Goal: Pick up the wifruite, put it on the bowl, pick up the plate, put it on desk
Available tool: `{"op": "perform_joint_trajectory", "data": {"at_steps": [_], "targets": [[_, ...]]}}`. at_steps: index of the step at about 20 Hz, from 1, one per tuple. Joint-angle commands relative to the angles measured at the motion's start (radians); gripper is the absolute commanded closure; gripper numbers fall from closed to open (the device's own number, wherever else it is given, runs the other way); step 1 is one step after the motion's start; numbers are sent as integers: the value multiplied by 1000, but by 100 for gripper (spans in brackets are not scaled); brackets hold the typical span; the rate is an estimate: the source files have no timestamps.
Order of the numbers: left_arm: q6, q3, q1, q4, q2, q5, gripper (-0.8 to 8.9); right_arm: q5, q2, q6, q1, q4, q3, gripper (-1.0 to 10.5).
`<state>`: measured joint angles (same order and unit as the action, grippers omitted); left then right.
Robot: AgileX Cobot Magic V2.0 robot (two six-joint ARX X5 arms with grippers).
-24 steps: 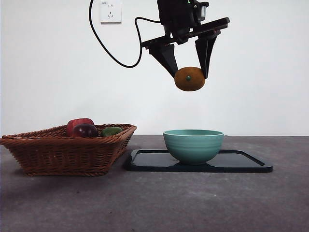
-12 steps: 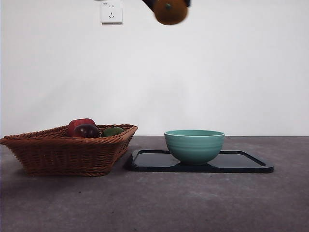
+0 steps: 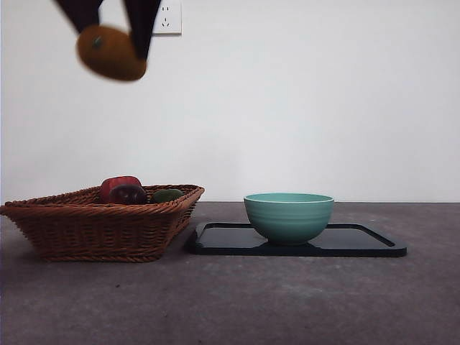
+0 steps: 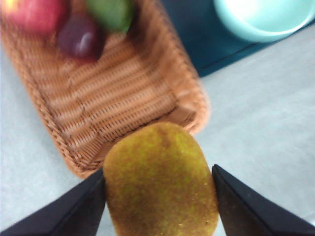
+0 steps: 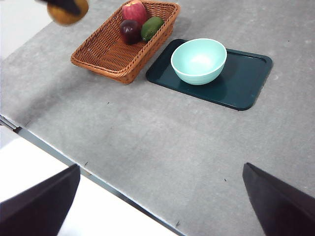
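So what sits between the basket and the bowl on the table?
Only the dark tray's near edge, which the bowl stands on; the right wrist view shows the basket beside that tray.

No lettering is legible anywhere. The white wall socket [image 3: 166,16], high on the far wall toward the left, seems to carry a tiny dark mark at its top corner, but it is too small to make out. Nothing else bears a label or number.
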<state>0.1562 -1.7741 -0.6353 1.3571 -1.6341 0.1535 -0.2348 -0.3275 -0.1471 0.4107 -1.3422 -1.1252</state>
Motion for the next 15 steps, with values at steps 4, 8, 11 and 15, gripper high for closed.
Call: {"op": "perform_joint_trajectory", "data": {"at_steps": [4,8,11,15], "targets": [[63,251,108,-233,65,-1,511,-1,-2,-10,4,-74,-13,399],[132,414,164,-465,58,-24,511,-1,-2,-10,4,-74,-13,399],[173,469,179,-576,25,-24,511,-1,-2,-10,4,-74,-13,399],[142,469,183,-637,-91,-24,511,-1,-2,-10,4,-74,-13,399]]}}
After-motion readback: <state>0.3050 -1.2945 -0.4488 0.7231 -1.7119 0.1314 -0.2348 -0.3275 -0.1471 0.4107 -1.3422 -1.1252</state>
